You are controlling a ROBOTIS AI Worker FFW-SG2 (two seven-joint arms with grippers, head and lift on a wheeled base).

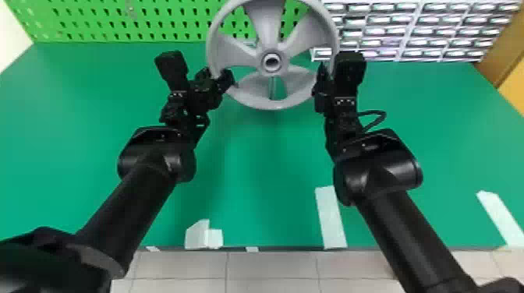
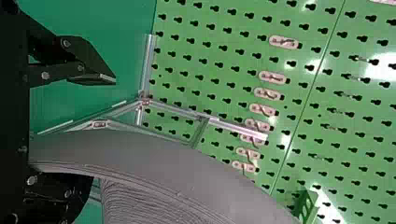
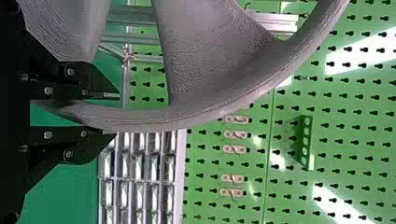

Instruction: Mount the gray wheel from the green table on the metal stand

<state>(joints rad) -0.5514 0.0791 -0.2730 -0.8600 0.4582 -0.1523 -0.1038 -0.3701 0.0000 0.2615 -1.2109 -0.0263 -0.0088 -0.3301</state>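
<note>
In the head view the gray wheel point(image 1: 265, 29) was between the left gripper point(image 1: 221, 76) and the right gripper point(image 1: 330, 68), its hub between them, with the green table point(image 1: 253, 175) beneath both. In the left wrist view the left gripper point(image 2: 100, 130) was partly closed, its fingers around the rim, and the metal stand point(image 2: 238, 128) lay beyond their tips. In the right wrist view the right gripper point(image 3: 116, 115) was clamped on the rim, the pegboard point(image 3: 345, 154) behind.
</note>
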